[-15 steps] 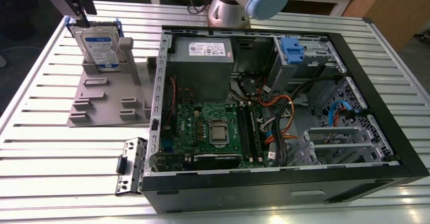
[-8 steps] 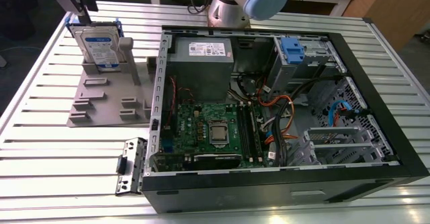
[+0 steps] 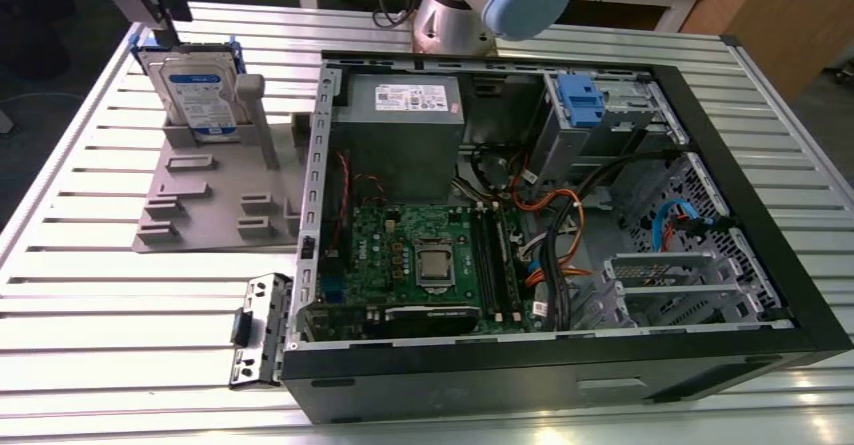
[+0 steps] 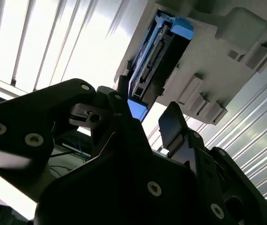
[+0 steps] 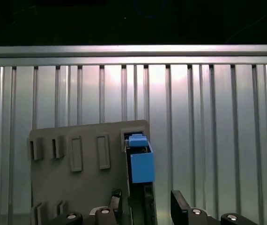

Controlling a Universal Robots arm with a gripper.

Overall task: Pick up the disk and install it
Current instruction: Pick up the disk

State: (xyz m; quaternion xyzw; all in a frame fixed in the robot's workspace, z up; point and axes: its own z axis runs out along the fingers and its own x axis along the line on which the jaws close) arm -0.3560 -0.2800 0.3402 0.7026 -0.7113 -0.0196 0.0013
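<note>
The disk (image 3: 200, 90), a silver drive with a white-and-blue label in a blue carrier, stands on edge in a grey holder (image 3: 214, 190) at the exterior view's left, beside the open computer case. My gripper (image 3: 158, 20) hangs just above the disk's far upper corner. In the first wrist view the disk's blue carrier end (image 5: 141, 166) lies between my two dark fingers (image 5: 180, 204), which stand apart on either side without touching it. The second wrist view shows the disk (image 4: 154, 56) edge-on in the holder beyond the gripper (image 4: 147, 115). The gripper is open.
The open computer case (image 3: 747, 155) holds a grey power supply (image 3: 396, 130), a blue-fronted drive cage (image 3: 594, 105), a green motherboard (image 3: 414, 260) and cables. A loose metal bracket (image 3: 260, 330) lies on the slatted table by the case's front corner. The arm's base (image 3: 461, 15) stands behind the case.
</note>
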